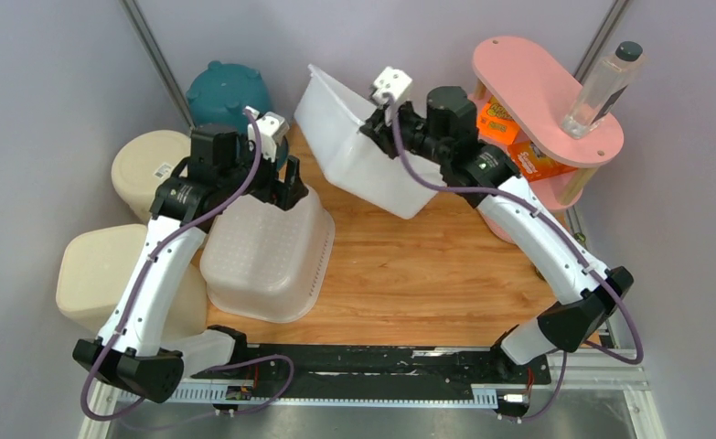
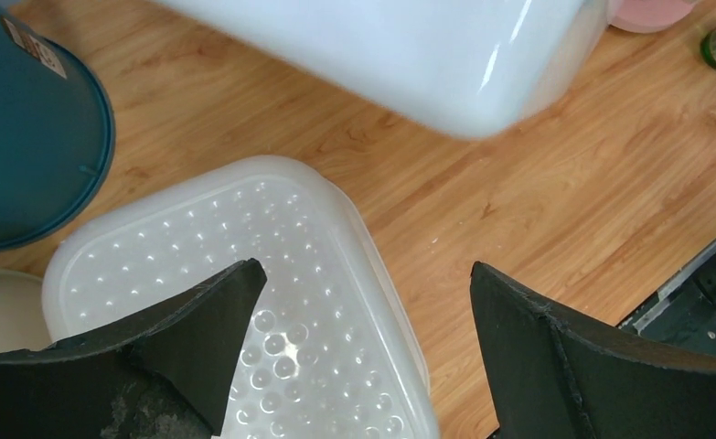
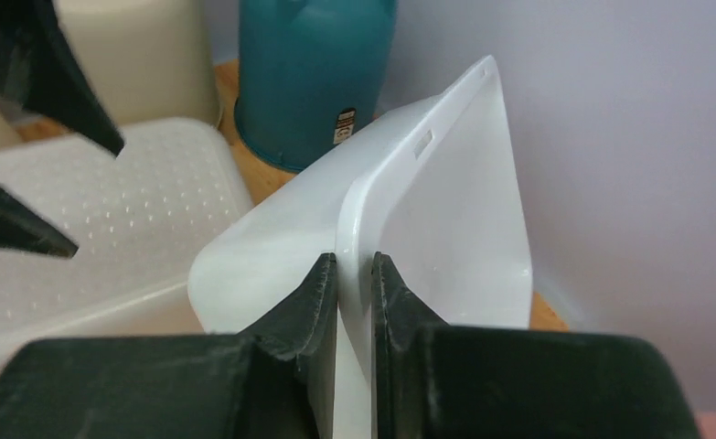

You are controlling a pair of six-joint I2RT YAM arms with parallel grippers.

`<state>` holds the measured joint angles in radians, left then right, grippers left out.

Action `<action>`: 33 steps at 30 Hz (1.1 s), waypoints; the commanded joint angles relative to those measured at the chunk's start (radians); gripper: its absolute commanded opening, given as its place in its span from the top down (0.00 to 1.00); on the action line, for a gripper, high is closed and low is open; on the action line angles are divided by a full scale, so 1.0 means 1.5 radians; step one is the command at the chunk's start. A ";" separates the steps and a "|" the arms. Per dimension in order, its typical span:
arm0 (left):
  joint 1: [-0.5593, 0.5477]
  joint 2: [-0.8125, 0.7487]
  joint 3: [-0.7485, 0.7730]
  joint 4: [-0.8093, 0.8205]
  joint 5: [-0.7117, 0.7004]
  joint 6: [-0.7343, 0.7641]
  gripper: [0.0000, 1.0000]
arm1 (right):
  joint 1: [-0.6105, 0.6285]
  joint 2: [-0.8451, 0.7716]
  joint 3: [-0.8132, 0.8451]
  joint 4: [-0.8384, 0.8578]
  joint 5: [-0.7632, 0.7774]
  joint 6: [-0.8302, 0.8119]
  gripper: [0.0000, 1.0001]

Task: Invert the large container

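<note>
Right fingers (image 3: pixel 354 267): pressed onto the rim of the large container (image 3: pixel 445 201), one inside the wall, one outside

Container: steeply tilted at the far edge of the worktop (image 1: pixel 409 265), near its middle, mouth towards the far wall

Risk: the grip is on thin rim only and may slip as the load turns; a wide swing could strike the teal pot (image 3: pixel 313 73) or the pink shelf (image 1: pixel 546 91)

Left fingers (image 2: pixel 365 270): spread, holding nothing, above the dimpled tub (image 2: pixel 244 302) by the left edge

Writing: barcode sticker (image 3: pixel 345 126) on the teal pot, unreadable; orange box (image 1: pixel 505 137), print too small
</note>
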<state>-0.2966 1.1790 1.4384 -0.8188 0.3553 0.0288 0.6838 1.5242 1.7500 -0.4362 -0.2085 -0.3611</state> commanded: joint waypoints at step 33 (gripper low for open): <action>0.002 0.121 0.012 0.048 0.096 -0.039 0.08 | -0.244 -0.057 -0.213 0.102 -0.019 0.439 0.25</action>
<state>-0.2966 1.3781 1.4525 -0.8001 0.4675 -0.0204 0.3119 1.3705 1.3087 -0.3595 -0.2195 0.3653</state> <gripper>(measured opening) 0.917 0.740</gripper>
